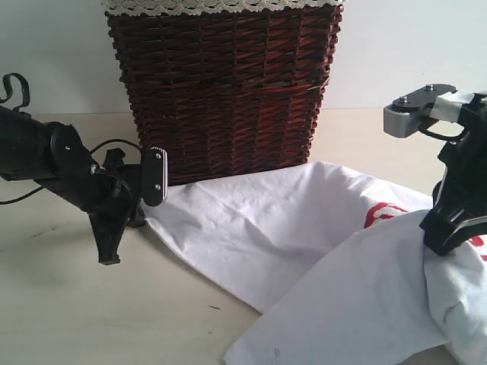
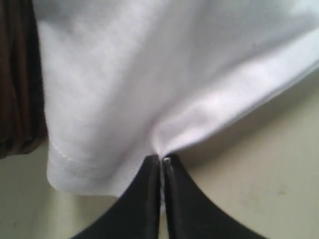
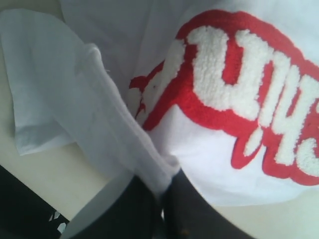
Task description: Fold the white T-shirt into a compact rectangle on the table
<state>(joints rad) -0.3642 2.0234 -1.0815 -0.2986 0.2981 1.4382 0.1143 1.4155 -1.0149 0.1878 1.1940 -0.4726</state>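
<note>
Gripping: our left gripper (image 2: pixel 160 159) and right gripper (image 3: pixel 160 190) each clamp the T-shirt (image 1: pixel 289 220) edge.
Handling: light, limp cotton, we judge; hold hem corners.

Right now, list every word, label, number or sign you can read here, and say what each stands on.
Fuzzy red-and-white lettering on the white T-shirt: large, but turned, folded and cut off by the frame; no whole word can be read.
Exterior view: only a scrap of that lettering shows, unreadable.
Wicker basket: no text visible.
</note>
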